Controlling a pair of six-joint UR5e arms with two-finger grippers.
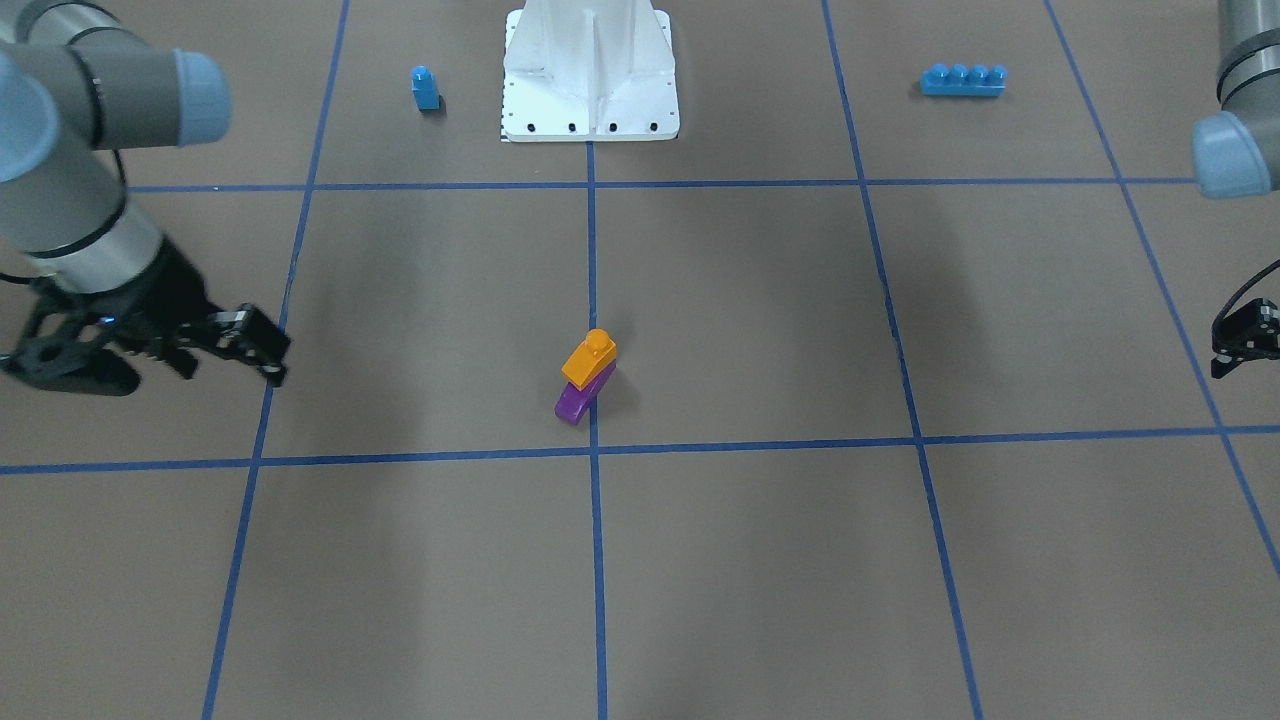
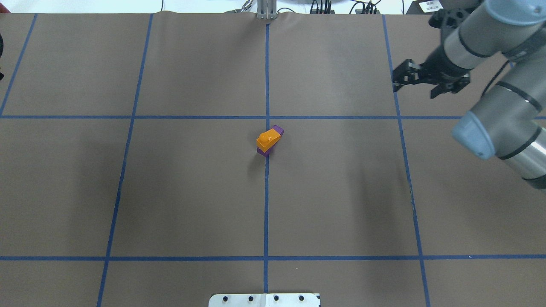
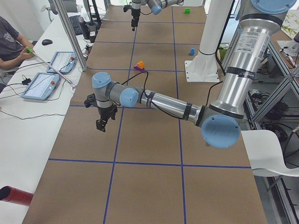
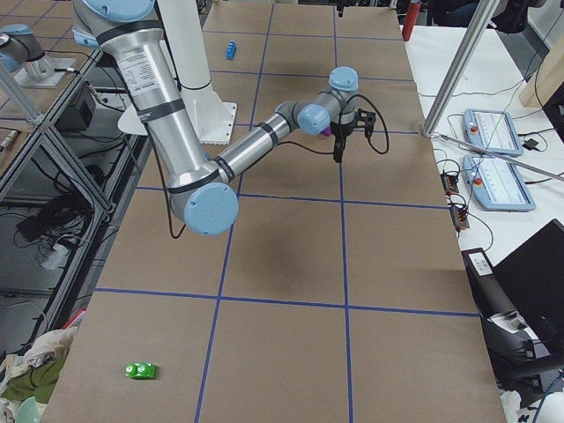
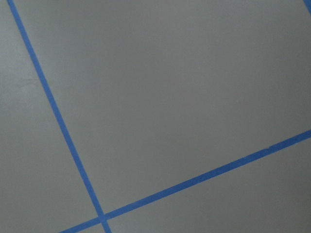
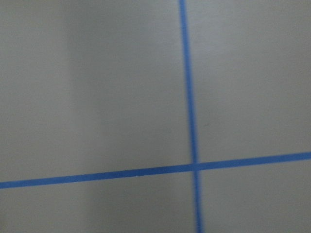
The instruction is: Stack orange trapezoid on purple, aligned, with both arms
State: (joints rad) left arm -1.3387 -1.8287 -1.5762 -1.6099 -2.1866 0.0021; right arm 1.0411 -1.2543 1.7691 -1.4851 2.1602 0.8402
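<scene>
Exterior front-facing shows one orange trapezoid (image 1: pixel 590 358) atop one purple (image 1: pixel 575 402), two blue bricks (image 1: pixel 425 88) (image 1: pixel 963 80).

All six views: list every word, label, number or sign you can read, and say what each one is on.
Nothing can be read in any view.
White tag, top right of the overhead view: print too small to read.
Right-arm sticker: too small to read.
Left-arm sticker: too small to read.
Orange trapezoid, purple brick: no text on them.

R arm (image 2: pixel 490 38) is reaching out, right claw (image 2: pixel 416 85) hanging w/ jaws spread, empty. L arm (image 3: pixel 168 103) is stretching outward, left claw (image 3: pixel 102 125) pointing down; jaw state unclear.
</scene>
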